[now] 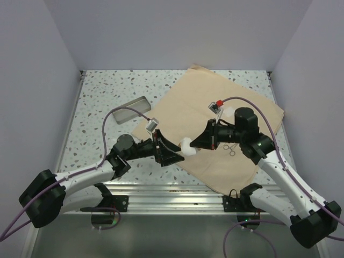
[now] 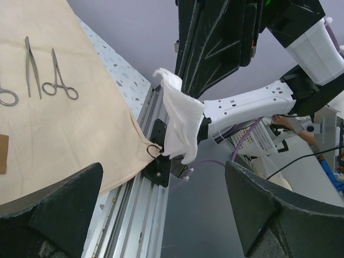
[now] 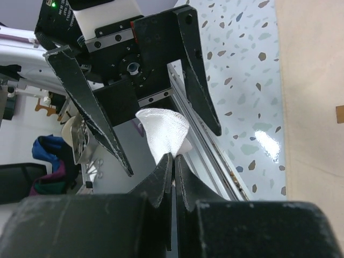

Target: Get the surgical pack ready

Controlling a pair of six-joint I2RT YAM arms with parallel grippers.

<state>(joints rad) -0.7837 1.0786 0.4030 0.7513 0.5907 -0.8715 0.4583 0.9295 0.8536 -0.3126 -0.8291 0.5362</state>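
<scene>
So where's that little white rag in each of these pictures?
Top view: the white rag sits just below centre, pinched in the right hand.
Left wrist view: the rag is at centre, dangling right of the tan cloth.
Right wrist view: the rag is at centre, just above that hand's shut fingers.
Shared landmark: the tan cloth, visible in all three.

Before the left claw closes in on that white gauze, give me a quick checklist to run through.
1. right claw shut on the white gauze: ok.
2. left claw wide open: ok.
3. Gauze lined up with the left claw's gap: ok.
4. Gauze deep enough between its fingers: cannot tell.
5. tan cloth spread flat: ok.
6. instruments in the steel tray: not ok, they lie on the cloth.
</scene>
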